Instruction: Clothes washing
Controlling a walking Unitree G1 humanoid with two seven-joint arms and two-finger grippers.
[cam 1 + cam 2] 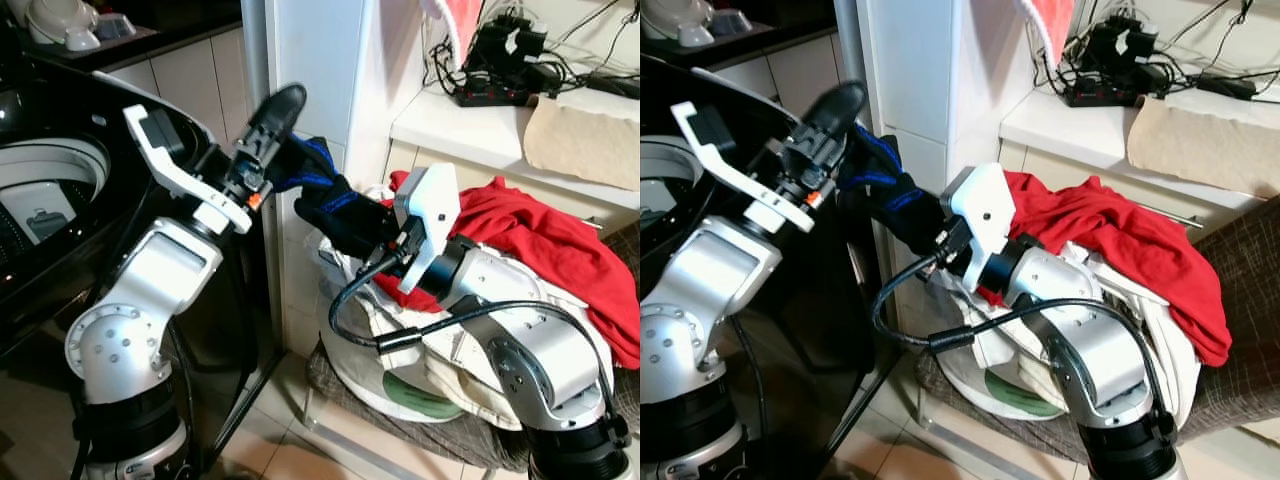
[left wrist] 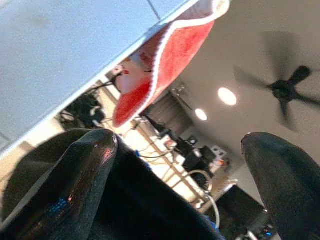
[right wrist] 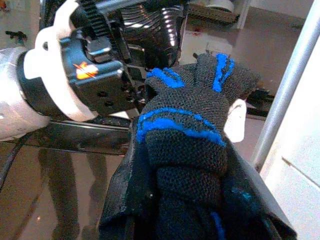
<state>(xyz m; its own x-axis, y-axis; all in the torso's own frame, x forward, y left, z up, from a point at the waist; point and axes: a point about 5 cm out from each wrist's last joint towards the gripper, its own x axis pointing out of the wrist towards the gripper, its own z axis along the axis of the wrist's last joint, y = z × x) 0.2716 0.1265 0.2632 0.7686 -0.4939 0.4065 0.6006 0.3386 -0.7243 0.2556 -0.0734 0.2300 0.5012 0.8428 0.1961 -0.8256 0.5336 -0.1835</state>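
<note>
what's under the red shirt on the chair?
Under the crumpled red fabric shirt lies a pile of white and cream laundry, with a green patch at the bottom. Anything deeper is covered, partly by the right arm.

The washing machine (image 1: 60, 190) stands at nine o'clock, with a pillar (image 1: 320, 70) just behind the raised grippers. At three o'clock a pile of clothes (image 1: 530, 250) lies on a chair (image 1: 1240, 300), under a counter (image 1: 480, 125) bearing cables (image 1: 500, 60).

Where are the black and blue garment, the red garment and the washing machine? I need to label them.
black and blue garment (image 3: 187, 135): right wrist view, its knit middle.
red garment (image 1: 545, 245): left eye view, its draped middle.
washing machine (image 1: 60, 160): left eye view, drum opening's rim.
</note>
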